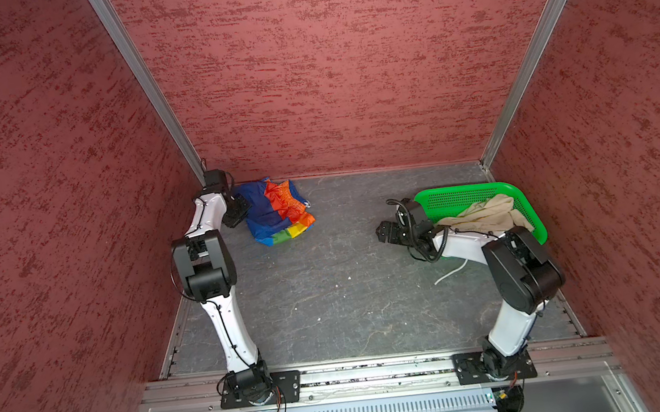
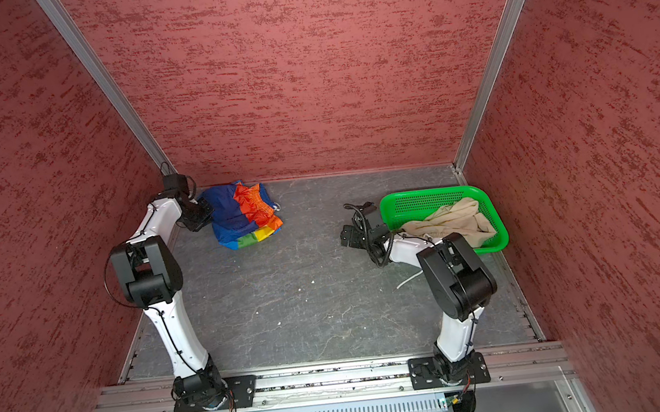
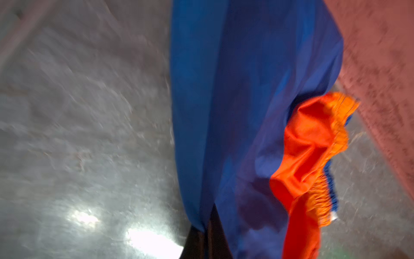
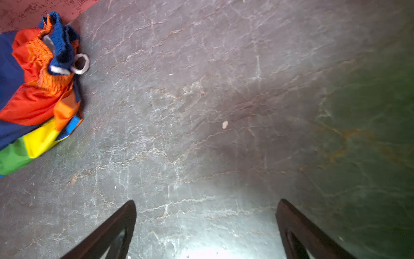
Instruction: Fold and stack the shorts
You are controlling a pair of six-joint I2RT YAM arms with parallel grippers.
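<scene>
Left gripper [image 1: 237, 213] sits at the far left corner of the table [image 1: 329, 299], closed on the blue edge of the rainbow-striped shorts [image 1: 275, 212]. In the left wrist view, blue cloth [image 3: 246, 101] runs straight out of the pinched dark fingers [image 3: 209, 233], with the orange gathered waistband bunched to one side. That view is blurred. The rest of that pair lies crumpled on the table against the back wall, green and yellow stripes toward the near side, and I see a white cord loop [image 4: 81, 64] at its waistband. Right gripper [image 1: 383, 232] is spread wide over bare table with nothing between the fingers [image 4: 125, 215], just beside the left end of the green basket [image 1: 464, 190]. The beige shorts [image 1: 484, 216] lie heaped inside that basket, at the right of the table, well apart from the striped pair. A white cord [image 1: 450, 271] lies on the table under the right forearm; I cannot tell what it is attached to.
</scene>
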